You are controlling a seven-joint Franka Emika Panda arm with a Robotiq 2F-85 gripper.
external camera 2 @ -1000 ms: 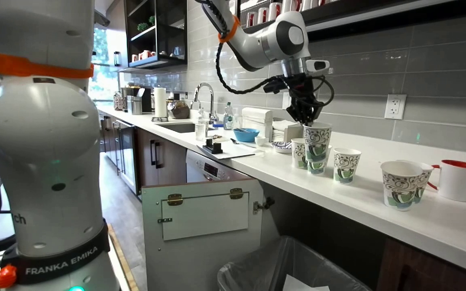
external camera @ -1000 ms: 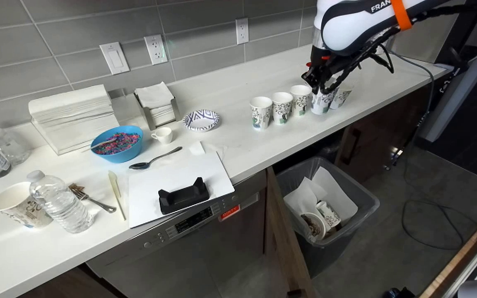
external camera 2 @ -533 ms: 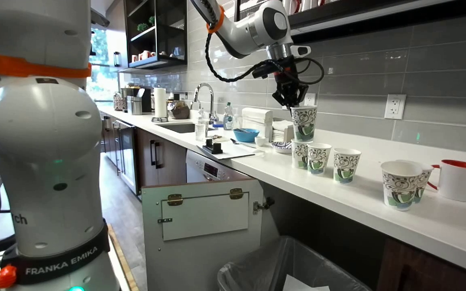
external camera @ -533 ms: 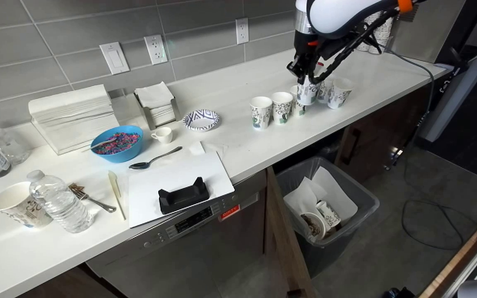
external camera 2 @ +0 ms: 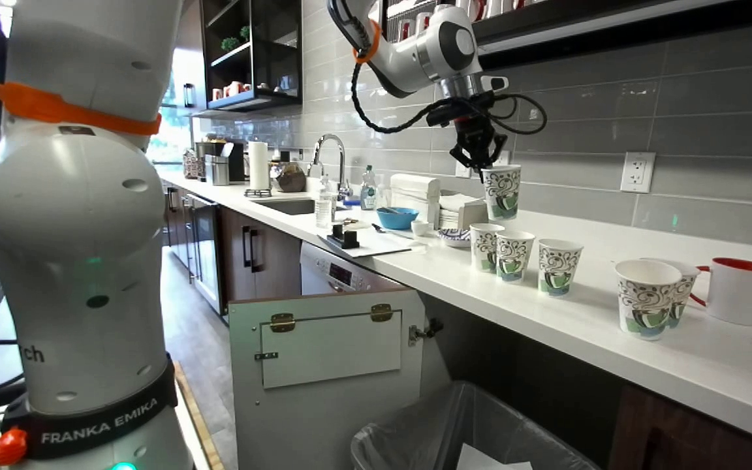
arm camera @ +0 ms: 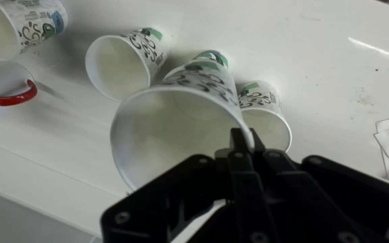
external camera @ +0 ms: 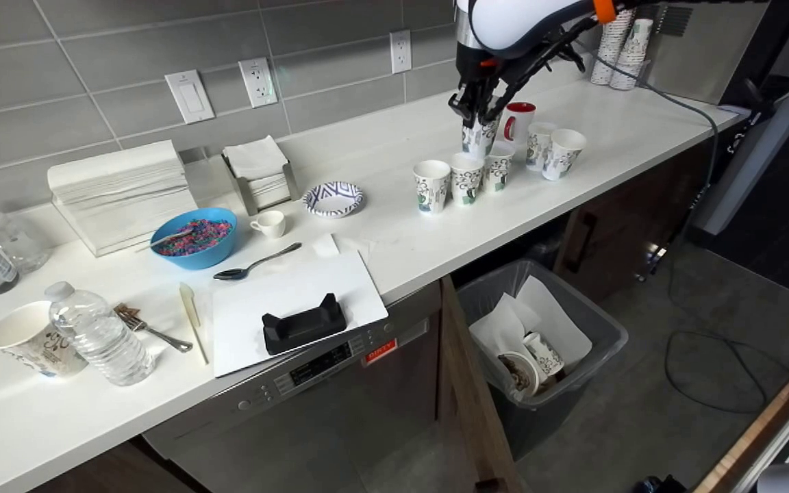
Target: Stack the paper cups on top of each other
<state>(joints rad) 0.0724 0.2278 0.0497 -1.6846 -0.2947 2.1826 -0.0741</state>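
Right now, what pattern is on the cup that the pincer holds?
The held cup has dark swirls above green print on white, clearest in an exterior view.

A blue bowl (external camera: 205, 260) of what may be coloured beads (external camera: 204, 234) stands just beside a small white mug (external camera: 270, 224).

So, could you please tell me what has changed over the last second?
The gripper has carried the held cup left and up in an exterior view, still shut on it; nothing was taken or let go. The three cups in a row, the two cups and the red-handled mug stayed put.
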